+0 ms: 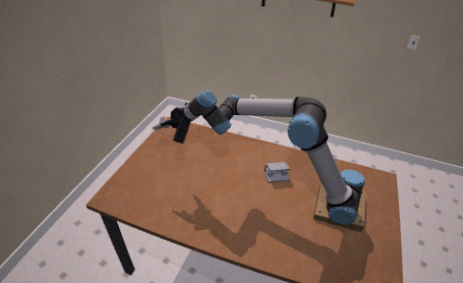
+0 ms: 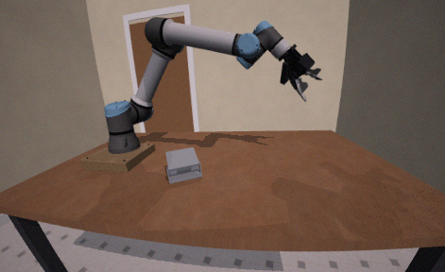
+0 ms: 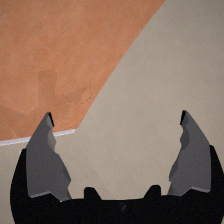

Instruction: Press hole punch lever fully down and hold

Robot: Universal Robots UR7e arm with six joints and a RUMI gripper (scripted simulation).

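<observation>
The grey hole punch [image 1: 277, 172] stands upright on the brown table, near the arm's base; it also shows in the exterior view [image 2: 183, 164]. My gripper [image 1: 163, 123] is open and empty, high in the air near the table's far corner, far from the punch. In the exterior view the gripper [image 2: 306, 79] hangs well above the table, off to the right of the punch. In the wrist view the two grey fingers stand wide apart with nothing between them; the punch does not show there.
The arm's base [image 1: 340, 208] sits on a wooden plate at the table's right end. Walls stand close behind the far corner of the table. A door [image 2: 162, 76] is behind the arm in the exterior view.
</observation>
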